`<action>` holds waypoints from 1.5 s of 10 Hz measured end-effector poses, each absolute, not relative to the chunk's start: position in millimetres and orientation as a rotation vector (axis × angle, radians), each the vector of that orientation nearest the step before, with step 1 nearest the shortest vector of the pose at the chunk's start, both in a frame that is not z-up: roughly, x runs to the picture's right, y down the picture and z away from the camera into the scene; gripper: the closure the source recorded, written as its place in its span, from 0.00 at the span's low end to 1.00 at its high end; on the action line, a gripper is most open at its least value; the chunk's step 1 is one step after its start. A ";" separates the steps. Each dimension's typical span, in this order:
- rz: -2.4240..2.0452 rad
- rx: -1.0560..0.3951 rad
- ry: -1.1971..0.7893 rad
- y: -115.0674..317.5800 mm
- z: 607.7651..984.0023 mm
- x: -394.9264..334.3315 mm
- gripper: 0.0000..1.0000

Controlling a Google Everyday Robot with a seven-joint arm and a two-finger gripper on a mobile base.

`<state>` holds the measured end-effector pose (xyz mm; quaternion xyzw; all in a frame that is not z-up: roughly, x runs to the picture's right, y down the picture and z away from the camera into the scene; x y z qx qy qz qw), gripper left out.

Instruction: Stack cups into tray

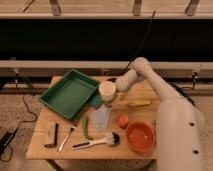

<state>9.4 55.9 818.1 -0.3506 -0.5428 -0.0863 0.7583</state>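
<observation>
The cream-white cup hangs just above the table, right of the green tray and close to its right rim. My gripper is at the cup's right side and shut on it, with the arm reaching in from the right. The tray lies at the table's back left and looks empty. The dark grey-brown cup does not show. A dark maroon bowl peeks out just behind the held cup.
A teal block lies by the tray's right corner under the cup. In front are a grey sheet, green pod, orange ball, orange bowl, brush, utensil and wooden block. A yellow item lies right.
</observation>
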 end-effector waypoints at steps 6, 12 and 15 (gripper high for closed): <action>-0.223 -0.723 -1.188 49.5 796.0 -56.2 1.00; -0.157 -0.663 -1.143 44.5 781.1 -107.4 1.00; -0.122 -0.649 -1.135 34.8 782.5 -119.0 1.00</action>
